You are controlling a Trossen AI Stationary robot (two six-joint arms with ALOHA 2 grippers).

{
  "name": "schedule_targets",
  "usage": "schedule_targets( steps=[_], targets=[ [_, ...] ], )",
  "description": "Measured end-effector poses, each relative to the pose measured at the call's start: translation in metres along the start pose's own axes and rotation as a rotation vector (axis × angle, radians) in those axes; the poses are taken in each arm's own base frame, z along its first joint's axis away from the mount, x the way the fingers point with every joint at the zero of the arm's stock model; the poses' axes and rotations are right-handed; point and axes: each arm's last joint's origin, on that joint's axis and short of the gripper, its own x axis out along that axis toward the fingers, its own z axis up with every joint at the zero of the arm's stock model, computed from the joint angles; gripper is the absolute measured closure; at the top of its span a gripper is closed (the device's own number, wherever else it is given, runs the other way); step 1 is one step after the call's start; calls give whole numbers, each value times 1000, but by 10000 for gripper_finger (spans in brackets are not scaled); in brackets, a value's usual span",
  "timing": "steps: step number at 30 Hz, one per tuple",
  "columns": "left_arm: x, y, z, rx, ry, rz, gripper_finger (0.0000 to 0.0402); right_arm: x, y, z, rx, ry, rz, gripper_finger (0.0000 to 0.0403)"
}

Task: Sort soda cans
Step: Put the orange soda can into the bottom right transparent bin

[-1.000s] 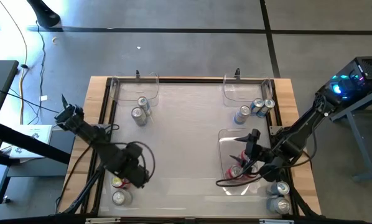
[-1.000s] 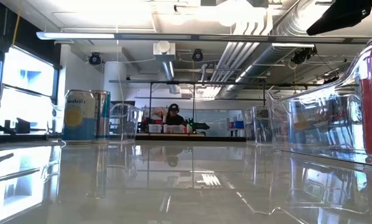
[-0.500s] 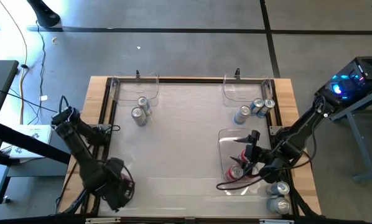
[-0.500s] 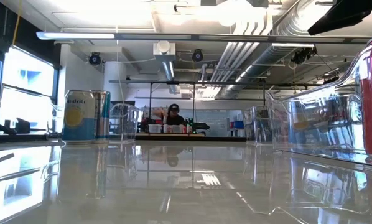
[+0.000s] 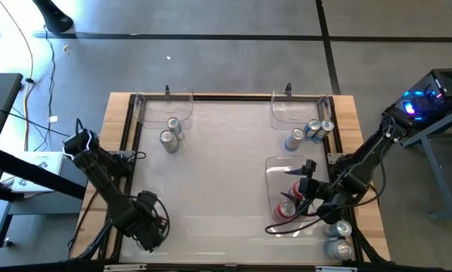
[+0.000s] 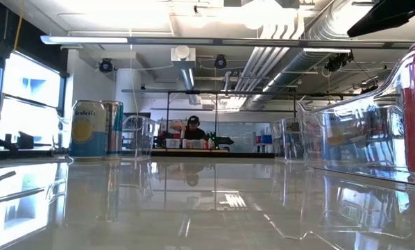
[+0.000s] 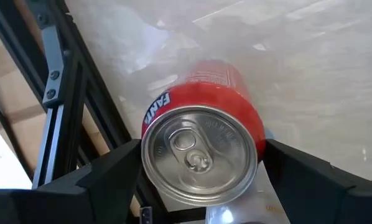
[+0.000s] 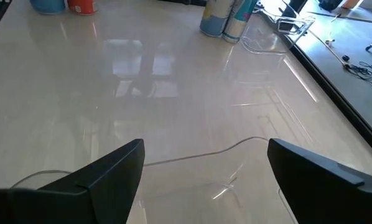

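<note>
A red soda can (image 7: 201, 118) stands upright on the table near its near left corner, silver top up. My left gripper (image 7: 201, 167) points down over it, open, one finger on either side of the can; I see no touch. In the high view this gripper (image 5: 149, 225) hides the can. My right gripper (image 5: 304, 183) hangs open and empty over the clear bin (image 5: 271, 170) at the near right, where red cans (image 5: 287, 208) stand. The right wrist view shows its fingers (image 8: 204, 163) above the bin's rim (image 8: 236, 148).
Two cans (image 5: 169, 134) stand at the far left by a clear bin (image 5: 165, 106). Three cans (image 5: 309, 131) stand at the far right by another bin (image 5: 298, 107). Two more cans (image 5: 339, 238) stand beside the near right bin. A black frame rail (image 7: 55, 81) runs beside the red can.
My left gripper has gone toward the table's near left corner and down, rolling at the wrist, and now stands over the red can there, covering it in the high view. Its fingers have stayed open. The cans have not moved.
</note>
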Motion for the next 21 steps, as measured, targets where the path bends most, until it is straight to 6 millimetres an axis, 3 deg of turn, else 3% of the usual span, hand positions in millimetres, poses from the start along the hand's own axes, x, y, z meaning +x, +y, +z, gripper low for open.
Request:
schedule_targets(
  steps=[11,21],
  targets=[
    [5,1,1,65,17,10,89,0,0,0,2,-1,1,66],
    [4,-6,12,58,-1,-9,127,-5,4,-2,-21,-7,27,66]
  ],
)
